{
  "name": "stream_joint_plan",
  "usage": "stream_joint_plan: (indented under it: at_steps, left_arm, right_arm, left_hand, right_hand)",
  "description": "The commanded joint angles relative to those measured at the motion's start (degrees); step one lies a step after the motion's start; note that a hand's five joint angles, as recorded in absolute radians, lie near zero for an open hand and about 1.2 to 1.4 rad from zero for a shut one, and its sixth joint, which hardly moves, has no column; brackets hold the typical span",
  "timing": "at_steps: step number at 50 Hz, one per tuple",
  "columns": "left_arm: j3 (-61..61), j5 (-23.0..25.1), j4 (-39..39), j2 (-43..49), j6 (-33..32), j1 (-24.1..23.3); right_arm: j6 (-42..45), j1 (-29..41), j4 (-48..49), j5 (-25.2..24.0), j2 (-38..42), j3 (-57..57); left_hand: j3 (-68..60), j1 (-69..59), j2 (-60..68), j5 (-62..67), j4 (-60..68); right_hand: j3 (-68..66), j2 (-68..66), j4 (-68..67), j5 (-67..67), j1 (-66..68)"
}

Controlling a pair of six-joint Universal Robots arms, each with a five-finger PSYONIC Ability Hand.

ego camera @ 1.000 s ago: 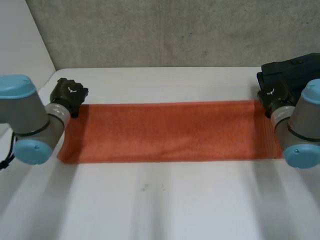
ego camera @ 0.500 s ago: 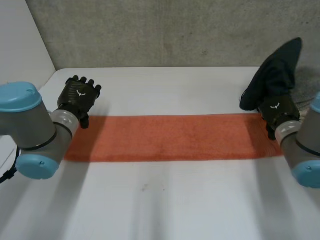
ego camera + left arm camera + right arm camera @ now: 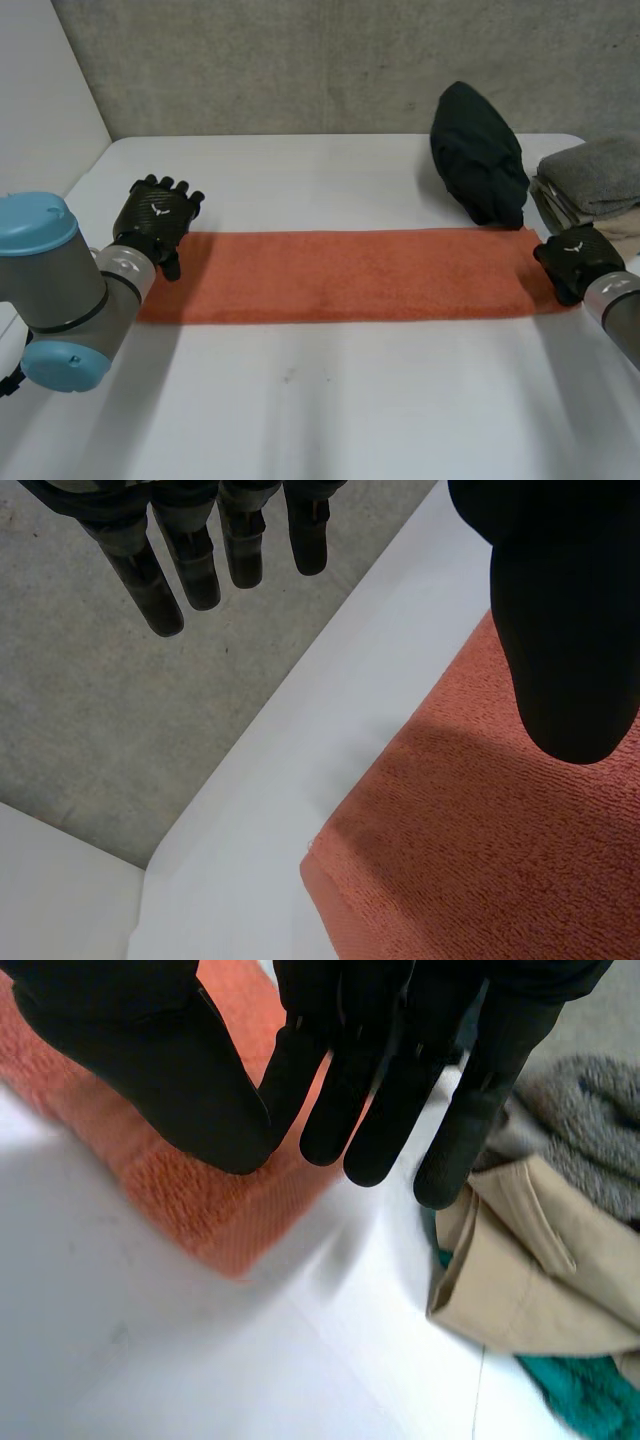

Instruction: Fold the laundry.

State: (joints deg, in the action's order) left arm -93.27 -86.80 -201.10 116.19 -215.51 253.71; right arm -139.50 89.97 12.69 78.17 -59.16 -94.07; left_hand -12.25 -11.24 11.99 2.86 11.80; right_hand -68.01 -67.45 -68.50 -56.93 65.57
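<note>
Since the orange towel (image 3: 335, 275) lies as a long, narrow band across the middle of the bench (image 3: 320, 410), running from 9 o'clock to 3 o'clock, I judge the lengthwise fold done and the next step to be carrying one short end over onto the other. My left hand (image 3: 155, 215) hovers over the far corner at the 9 o'clock end, its fingers (image 3: 187, 565) straight and released, thumb apart, holding nothing. My right hand (image 3: 572, 262) is at the 3 o'clock end, its fingers (image 3: 385, 1120) likewise straight and loose above that corner, grasping nothing. The next move calls for a pinch that catches every layer at an end, or the band will splay open as it lifts. The towel is thick looped terry with a soft, rounded edge. A dark garment (image 3: 480, 165) is upright in the air, still falling, at 1 o'clock, and a folded stack (image 3: 595, 180) of grey, beige and teal cloth lies at 2 o'clock, near my right hand.
</note>
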Motion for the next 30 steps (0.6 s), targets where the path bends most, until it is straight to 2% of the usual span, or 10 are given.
stream_joint_plan:
  at_steps: [1,7,9,10,14,17,25,30]
  left_arm:
    - [-0.8,0.0,0.1,-0.7,0.0,-0.1]
    - [-1.2,0.0,0.1,-1.2,0.0,-0.3]
    - [-1.3,-0.1,0.1,-1.2,0.1,-0.5]
    - [-1.3,-0.1,0.1,-1.3,0.1,-0.6]
    - [-2.3,0.1,0.1,-2.5,0.2,-0.8]
    - [-2.4,0.1,0.1,-2.7,0.4,-0.8]
    - [-2.4,0.1,0.2,-3.3,4.7,-0.9]
    - [-2.5,0.2,0.2,-3.3,5.1,-0.8]
  right_arm:
    - [0.3,-6.6,-0.9,-1.0,-2.4,-2.7]
    - [2.4,-10.1,-1.7,-5.7,-5.3,-4.7]
    - [2.2,-10.0,-2.2,-7.8,-5.4,-5.5]
    - [1.9,-10.0,-2.3,-8.8,-5.5,-5.8]
    - [-2.0,-10.0,-2.6,-13.6,-5.6,-6.0]
    - [-2.8,-9.9,-2.6,-15.0,-5.5,-5.9]
    - [-3.5,-9.2,-2.0,-15.6,-4.2,-4.3]
    - [-3.2,-8.1,-2.0,-15.2,-1.2,-2.7]
  left_hand:
    - [0.7,-0.3,-0.4,-1.3,-0.2]
    - [0.7,-0.3,-0.4,-1.3,-0.2]
    - [0.7,-0.3,-0.4,-1.3,-0.2]
    - [0.7,-0.3,-0.4,-1.3,-0.2]
    - [0.9,-0.1,-0.6,-1.5,-0.4]
    - [0.9,-0.1,-0.6,-1.5,-0.4]
    - [0.7,-0.3,-0.4,-1.3,-0.2]
    - [0.7,-0.3,-0.4,-1.3,-0.2]
  right_hand:
    - [-12.0,-12.5,-11.5,-13.1,14.4]
    - [-11.4,-11.9,-10.9,-12.5,13.8]
    - [17.8,17.2,18.2,16.7,-15.3]
    - [22.1,21.5,22.5,21.0,-19.6]
    - [25.4,24.9,25.9,24.4,-23.0]
    - [29.3,28.8,29.8,28.2,-26.9]
    - [29.3,28.8,29.8,28.3,-26.9]
    - [27.1,26.6,27.6,26.1,-24.7]
